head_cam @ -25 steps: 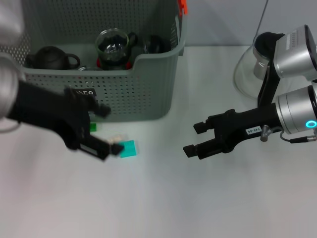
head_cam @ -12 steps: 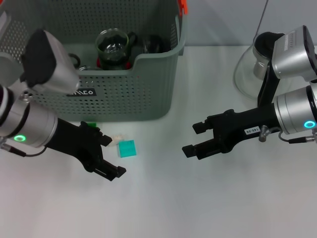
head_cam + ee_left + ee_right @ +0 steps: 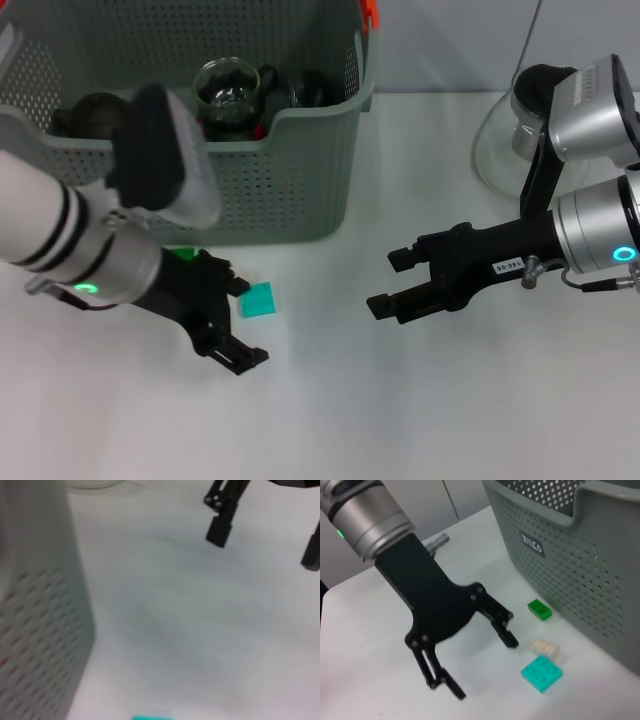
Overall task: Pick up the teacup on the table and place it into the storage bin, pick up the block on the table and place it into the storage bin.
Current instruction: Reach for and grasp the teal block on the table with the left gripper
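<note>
White table (image 3: 420,400), pale wall behind. Storage bin (image 3: 300,190) at far left edge, long axis along that edge, teaware inside. Teal block (image 3: 258,299) flat just before bin, green block (image 3: 539,609) and beige block (image 3: 544,649) beside it. Left gripper (image 3: 237,320) spread, now nearer the teal block than 0.5 s ago. Right gripper (image 3: 392,281) spread, unmoved mid-table.

A robot test bench in a lab: a bare white table (image 3: 400,400) against a plain pale wall (image 3: 450,40), nothing homely about.
</note>
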### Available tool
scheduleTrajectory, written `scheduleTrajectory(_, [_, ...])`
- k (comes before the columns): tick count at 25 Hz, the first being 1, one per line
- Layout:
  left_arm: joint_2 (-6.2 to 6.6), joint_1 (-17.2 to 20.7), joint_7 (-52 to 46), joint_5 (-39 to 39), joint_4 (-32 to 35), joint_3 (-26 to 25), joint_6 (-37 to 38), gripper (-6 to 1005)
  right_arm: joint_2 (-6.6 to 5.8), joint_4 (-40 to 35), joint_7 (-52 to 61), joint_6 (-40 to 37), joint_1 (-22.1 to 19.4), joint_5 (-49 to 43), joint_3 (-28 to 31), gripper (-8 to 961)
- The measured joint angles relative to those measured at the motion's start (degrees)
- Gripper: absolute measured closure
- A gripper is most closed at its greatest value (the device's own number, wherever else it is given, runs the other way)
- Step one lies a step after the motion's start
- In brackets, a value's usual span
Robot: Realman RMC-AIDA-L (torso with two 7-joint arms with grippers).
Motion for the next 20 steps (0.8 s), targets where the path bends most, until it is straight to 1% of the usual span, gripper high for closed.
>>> scheduleTrajectory(5, [-0.05,-1.2,-0.8,1.3,-0.9,4.4,-4.1,76,0.13,0.2,0.2,0.0,0.0,0.0,0.0,73])
scheduleTrajectory(11, [0.01,-4.4,-3.2,4.6,-1.9,6.1,-4.0,77,0.14,0.2,0.4,-0.2,0.0,0.0,0.0,73])
scheduleTrajectory(16, [-0.04,-7.4,-5.2,8.0,-4.5,8.5,-4.9,77,0.04,0.7,0.4,0.0,0.0,0.0,0.0,73])
scheduleTrajectory(20, [-0.03,-9.4,-5.6,8.8,-6.4,9.4,-5.0,77,-0.05,0.8,0.4,0.0,-0.1,0.1,0.3,73])
